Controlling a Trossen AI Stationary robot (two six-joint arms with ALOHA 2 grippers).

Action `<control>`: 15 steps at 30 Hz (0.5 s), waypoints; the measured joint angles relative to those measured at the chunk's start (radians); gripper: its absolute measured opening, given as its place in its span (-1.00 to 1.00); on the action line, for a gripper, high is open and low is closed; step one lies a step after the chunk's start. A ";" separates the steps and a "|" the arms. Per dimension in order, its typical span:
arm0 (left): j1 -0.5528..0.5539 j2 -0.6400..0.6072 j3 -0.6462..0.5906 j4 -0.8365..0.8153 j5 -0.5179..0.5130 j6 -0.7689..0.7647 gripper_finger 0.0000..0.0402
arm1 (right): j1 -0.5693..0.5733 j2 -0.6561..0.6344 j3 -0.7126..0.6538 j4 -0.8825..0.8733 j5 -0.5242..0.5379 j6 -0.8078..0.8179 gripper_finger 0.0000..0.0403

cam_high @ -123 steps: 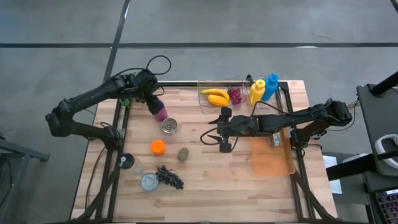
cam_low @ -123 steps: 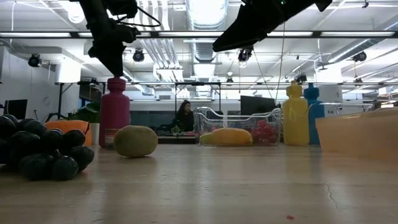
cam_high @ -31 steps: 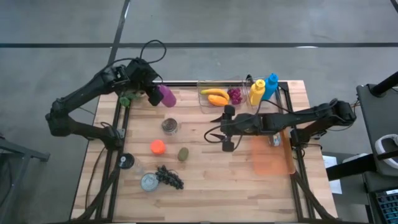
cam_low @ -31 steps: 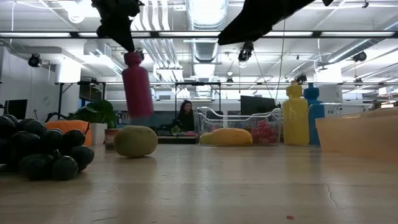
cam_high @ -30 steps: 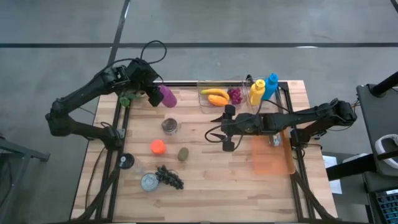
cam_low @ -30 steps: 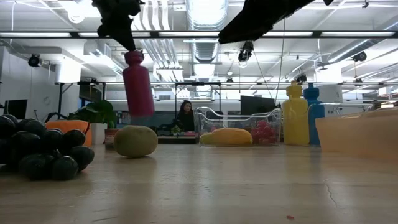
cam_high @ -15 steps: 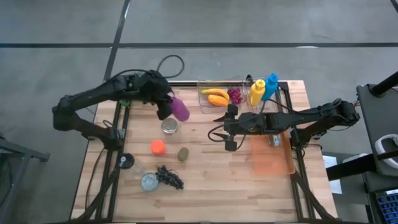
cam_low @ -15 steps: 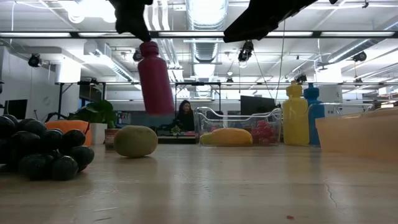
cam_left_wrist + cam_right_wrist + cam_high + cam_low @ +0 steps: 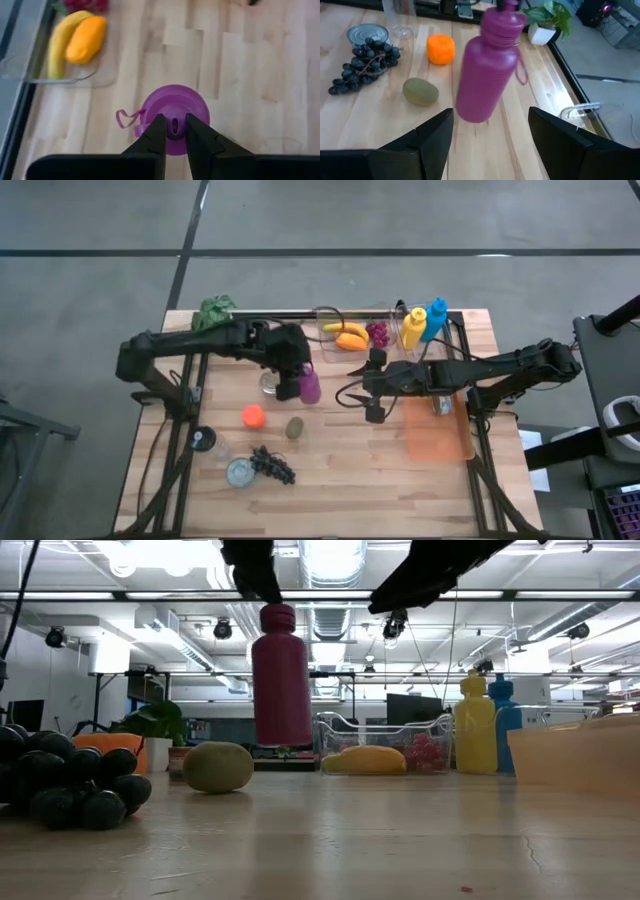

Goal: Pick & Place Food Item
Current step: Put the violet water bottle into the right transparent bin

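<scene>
The left arm reaches from the counter's [image 9: 330, 480] 9 o'clock side in toward the middle, its claw [image 9: 290, 370] clenched on the cap of a purple bottle [image 9: 308, 386]. In the low view the bottle [image 9: 282, 675] hangs upright in the air, clear of the wood; from the right wrist it [image 9: 487, 67] looks tilted. The left wrist view looks straight down on the cap [image 9: 174, 119] pinched between the two fingers [image 9: 155, 137].

The right arm comes in from 3 o'clock, stretched high above the table and nearly level toward the centre, its claw [image 9: 372, 385] released and holding nothing, just beside the bottle at its 3 o'clock.

Counted in the high view: one purple bottle; one orange [image 9: 253, 416] and one kiwi [image 9: 294, 427] at the bottle's 7 and 6 o'clock; one bunch of dark grapes [image 9: 272, 465]; two cans [image 9: 238, 472], one of them [image 9: 268, 385] partly under the left claw; one clear tray [image 9: 330, 352] at 12 o'clock holding one banana [image 9: 342, 328], one mango [image 9: 350, 340] and one bunch of red grapes [image 9: 378, 334]; one yellow squeeze bottle [image 9: 413, 328] and one blue squeeze bottle [image 9: 434, 319] beside it; one orange bin [image 9: 436, 435]; one potted plant [image 9: 213, 311].
</scene>
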 joint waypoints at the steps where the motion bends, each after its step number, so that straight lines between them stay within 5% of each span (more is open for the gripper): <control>1: -0.012 0.012 0.006 0.002 0.003 0.000 -0.77 | 0.000 -0.004 0.000 -0.011 0.000 0.003 0.24; 15: -0.163 0.054 0.004 0.060 0.017 0.000 -0.77 | 0.018 -0.029 -0.001 -0.063 0.002 0.023 0.19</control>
